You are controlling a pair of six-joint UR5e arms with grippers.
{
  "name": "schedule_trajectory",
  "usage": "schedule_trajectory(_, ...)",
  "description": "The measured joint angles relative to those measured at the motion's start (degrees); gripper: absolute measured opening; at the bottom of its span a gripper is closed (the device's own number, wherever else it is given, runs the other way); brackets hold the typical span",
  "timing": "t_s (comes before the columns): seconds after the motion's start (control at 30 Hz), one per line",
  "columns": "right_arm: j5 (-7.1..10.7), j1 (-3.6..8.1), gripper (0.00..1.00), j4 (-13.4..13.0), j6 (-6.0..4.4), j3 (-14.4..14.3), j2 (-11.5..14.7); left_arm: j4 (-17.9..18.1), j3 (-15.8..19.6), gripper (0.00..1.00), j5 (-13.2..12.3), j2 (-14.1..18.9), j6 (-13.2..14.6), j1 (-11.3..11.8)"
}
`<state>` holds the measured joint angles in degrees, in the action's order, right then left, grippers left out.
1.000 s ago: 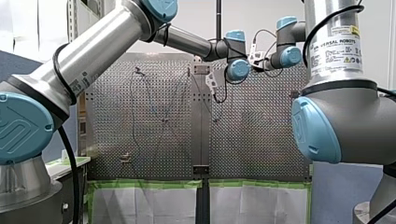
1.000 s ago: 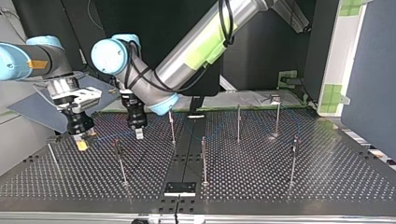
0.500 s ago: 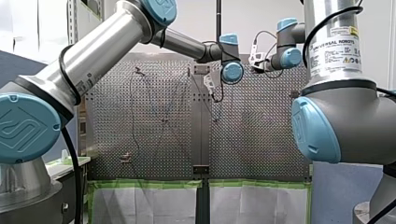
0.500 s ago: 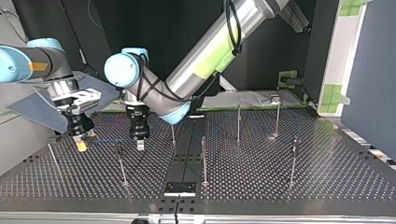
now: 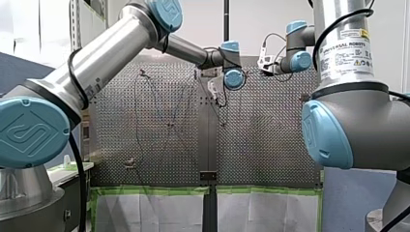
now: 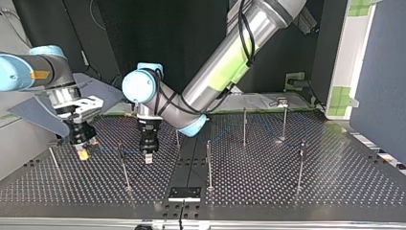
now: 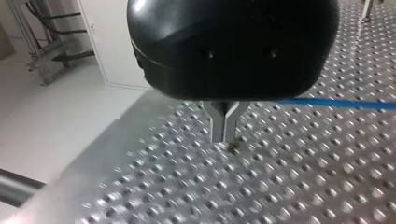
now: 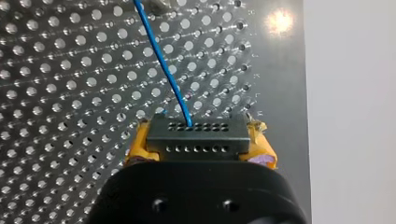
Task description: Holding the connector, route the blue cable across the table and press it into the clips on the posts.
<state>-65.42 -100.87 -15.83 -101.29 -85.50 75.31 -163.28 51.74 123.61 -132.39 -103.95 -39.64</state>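
My right gripper (image 8: 198,156) has its yellow pads shut on a black connector (image 8: 196,135), low over the perforated table. The thin blue cable (image 8: 163,60) leaves the connector's face and runs ahead over the holes. In the top view my right gripper (image 6: 84,153) is at the left. From it the blue cable (image 6: 107,150) stretches past a thin post (image 6: 123,165) toward my left gripper (image 6: 148,158). My left gripper (image 7: 225,136) has its metal fingers shut together with nothing between them. The blue cable (image 7: 336,103) passes behind them, beside the gripper's body.
Several thin upright posts stand on the table, among them one (image 6: 208,163) near the middle, one (image 6: 244,127) farther back and one (image 6: 301,163) at the top view's right. A black plate (image 6: 184,193) lies at the edge nearest the top view's camera.
My left arm has swung toward the top view's right and nearer its camera, its gripper sinking closer to the table. My right gripper has barely moved and keeps hold of the connector.
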Motion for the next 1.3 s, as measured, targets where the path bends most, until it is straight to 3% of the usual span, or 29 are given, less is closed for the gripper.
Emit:
schedule_trajectory(0.23,-0.02,0.06,0.00,0.04,-0.42,1.30,-0.54,0.02,-0.05,0.00,-3.65,-1.09,-0.03,1.03)
schedule_trajectory(0.4,-0.09,0.03,0.00,0.00,-0.54,1.49,-0.76,-0.45,-0.01,0.04,-4.29,-1.12,-0.07,0.76)
schedule_trajectory(0.47,-0.12,0.03,0.00,0.00,-0.53,1.49,-0.79,-0.59,-0.01,0.25,-4.31,-1.12,-0.09,0.57)
schedule_trajectory(0.5,-0.13,0.02,0.00,-0.01,-0.52,1.49,-0.79,-0.68,-0.01,0.25,-4.29,-1.13,-0.09,0.43)
schedule_trajectory(0.57,-0.14,0.02,0.00,-0.01,-0.48,1.50,-0.81,-0.92,-0.01,0.52,-4.26,-1.13,-0.13,0.23)
schedule_trajectory(0.6,-0.15,0.03,0.00,-0.01,-0.45,1.51,-0.82,-1.20,0.00,0.52,-4.24,-1.14,-0.17,0.10)
schedule_trajectory(0.63,-0.15,0.03,0.00,-0.01,-0.41,1.51,-0.84,-1.45,0.00,0.69,-4.23,-1.14,-0.21,0.01)
schedule_trajectory(0.67,-0.15,0.02,0.00,-0.01,-0.39,1.51,-0.86,-1.76,0.00,0.75,-4.20,-1.13,-0.25,-0.08)
schedule_trajectory(0.7,-0.15,0.02,0.00,0.00,-0.37,1.51,-0.87,-2.11,0.00,0.75,-4.16,-1.13,-0.27,-0.19)
schedule_trajectory(0.73,-0.15,0.02,0.00,-0.01,-0.33,1.51,-0.88,-2.53,-0.01,0.98,-4.08,-1.13,-0.29,-0.35)
schedule_trajectory(1.0,-0.03,0.03,0.00,-0.01,-0.19,1.49,-0.91,-5.76,-0.01,0.98,-2.81,-1.01,-1.30,-1.43)
schedule_trajectory(1.3,0.18,0.03,0.00,0.13,-0.07,1.49,-0.94,-10.15,0.00,0.98,1.07,-0.45,-3.44,-3.08)
